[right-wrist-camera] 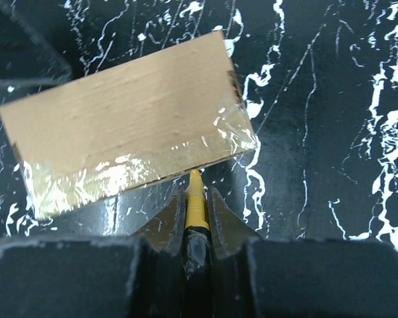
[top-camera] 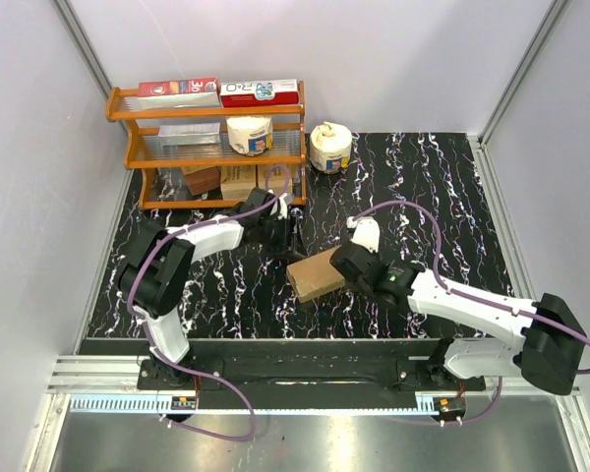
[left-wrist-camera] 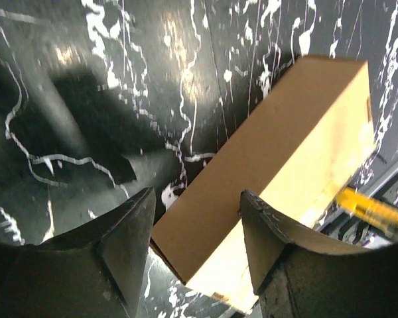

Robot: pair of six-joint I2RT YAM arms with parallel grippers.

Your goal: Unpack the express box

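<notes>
The box point(top-camera: 315, 275) lies flat on the table point(top-camera: 452, 197), just below the middle of the top view, its long side slanting up to the right. The left pincer point(left-wrist-camera: 196, 232) stands fairly wide over the box's left end (in its wrist view the near corner of the cardboard shows between the two fingers point(left-wrist-camera: 129, 245)). Whether either finger touches the box I cannot tell. The right pincer point(right-wrist-camera: 196, 202) is closed tight on a yellow tool point(right-wrist-camera: 195, 195). The tool's tip points at the box's long lower edge in that view, at or just short of a strip of shiny clear tape point(right-wrist-camera: 139, 169). In the top view this pincer sits against the box's right end. At upper left of the top view an orange shelf point(top-camera: 123, 116) holds cartons point(top-camera: 179, 90). A white roll point(top-camera: 329, 147) stands on the table just right of it.
</notes>
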